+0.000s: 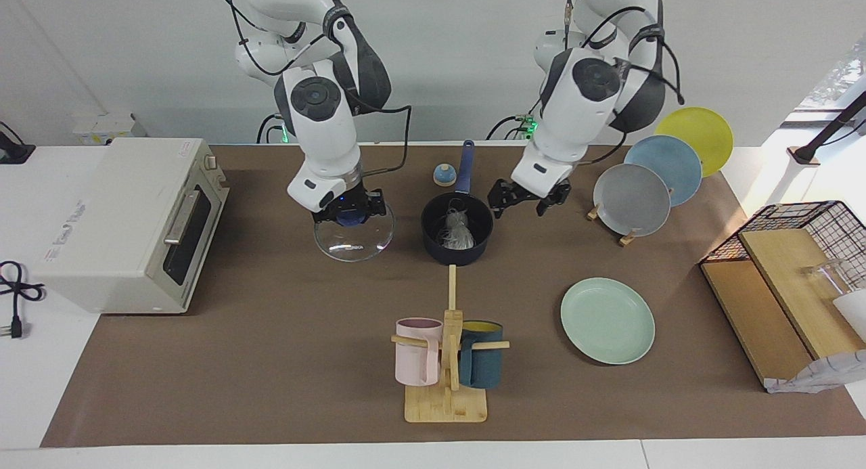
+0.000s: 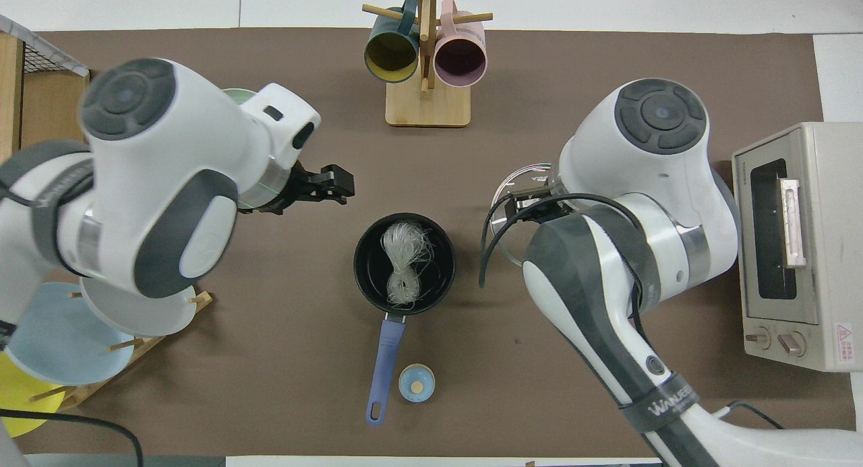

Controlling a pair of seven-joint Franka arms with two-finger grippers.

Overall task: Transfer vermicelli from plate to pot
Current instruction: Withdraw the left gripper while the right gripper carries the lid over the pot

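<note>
one tangle of vermicelli lay inside the pot at the centre of the facing frame, its white strands stretched along the black interior in the overhead frame. the pot stood on the brown mat, its long blue handle pointing toward the top of the facing frame and toward the bottom of the overhead one. a small blue knob-topped lid sat just beside the handle, upper centre of the facing frame.

the left gripper hung in the air at the pot's side, right of centre in the facing frame, its fingers spread wide and holding nothing. in the overhead frame it showed at centre left, clear of the pot's rim.

the right gripper was clamped tight on the dark knob of a glass lid, left of centre in the facing frame, just beside the pot and apart from it.

a green plate lay bare at lower right of the facing frame. a wooden mug rack with a pink mug and a teal mug stood at lower centre. a toaster oven sat at the left edge, and three plates on a rack at upper right.
</note>
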